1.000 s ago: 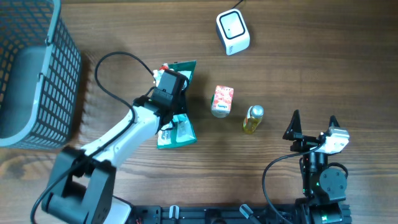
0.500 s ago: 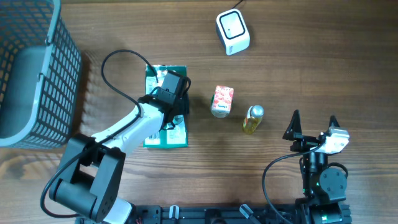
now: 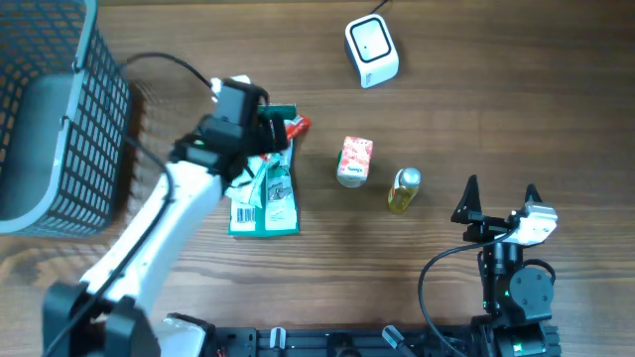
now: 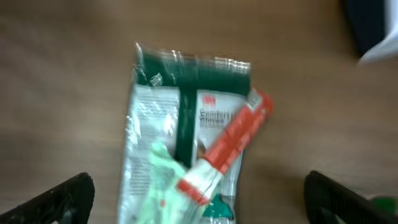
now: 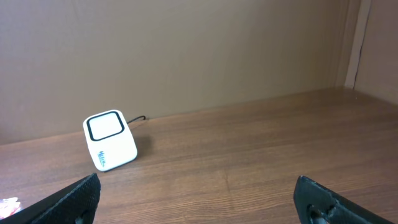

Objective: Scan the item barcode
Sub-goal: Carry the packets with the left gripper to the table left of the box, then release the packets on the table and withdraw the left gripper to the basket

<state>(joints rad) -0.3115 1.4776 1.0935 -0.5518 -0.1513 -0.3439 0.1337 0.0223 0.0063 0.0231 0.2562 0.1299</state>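
A green and white packet (image 3: 273, 203) lies flat on the wooden table, a barcode label showing near its lower left corner. A red and white strip (image 3: 296, 126) sticks out at its top right. My left gripper (image 3: 270, 134) hovers over the packet's far end, open and holding nothing. In the left wrist view the packet (image 4: 186, 124) and its red strip (image 4: 227, 149) lie between my spread fingertips (image 4: 68, 196), blurred. The white scanner (image 3: 371, 50) stands at the back; the right wrist view shows the scanner (image 5: 110, 140) too. My right gripper (image 3: 499, 203) is open and empty at the front right.
A grey mesh basket (image 3: 50, 119) fills the left side. A small red and white carton (image 3: 354, 160) and a yellow bottle (image 3: 403, 189) lie between the packet and my right arm. The scanner's cable runs off the back edge.
My left gripper has opened and let go of the packet, then drawn back up and to the left. The packet now lies flat with its label side up. The right arm has not moved.
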